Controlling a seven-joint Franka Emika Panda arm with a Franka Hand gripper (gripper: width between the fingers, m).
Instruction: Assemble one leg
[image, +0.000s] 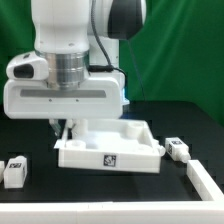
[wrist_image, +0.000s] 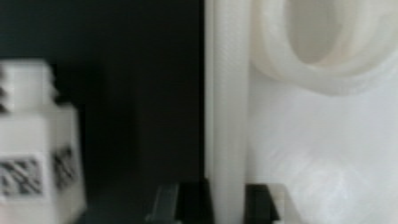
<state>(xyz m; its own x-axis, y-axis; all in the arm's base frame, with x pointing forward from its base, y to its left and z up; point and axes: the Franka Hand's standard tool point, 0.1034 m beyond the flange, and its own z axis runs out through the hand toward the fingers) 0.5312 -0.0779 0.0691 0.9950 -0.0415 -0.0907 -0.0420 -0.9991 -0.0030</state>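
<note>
The large flat white panel (image: 108, 147) is held up above the black table with a tag marker on its front edge. My gripper (image: 68, 126) is at the panel's side wall on the exterior view's left. In the wrist view its two dark fingers (wrist_image: 180, 203) stand on either side of the panel's thin rim wall (wrist_image: 224, 110) and press against it. A round corner socket (wrist_image: 329, 45) shows just past the wall. One leg (wrist_image: 36, 150) with tag markers lies on the table beside the panel. Two more legs lie apart, one at the exterior view's left (image: 15, 170) and one at its right (image: 177, 148).
A white angled bar (image: 203, 181) lies at the front on the exterior view's right. A green curtain hangs behind the table. The arm's wide white hand (image: 65, 97) hides the panel's back corner on the exterior view's left.
</note>
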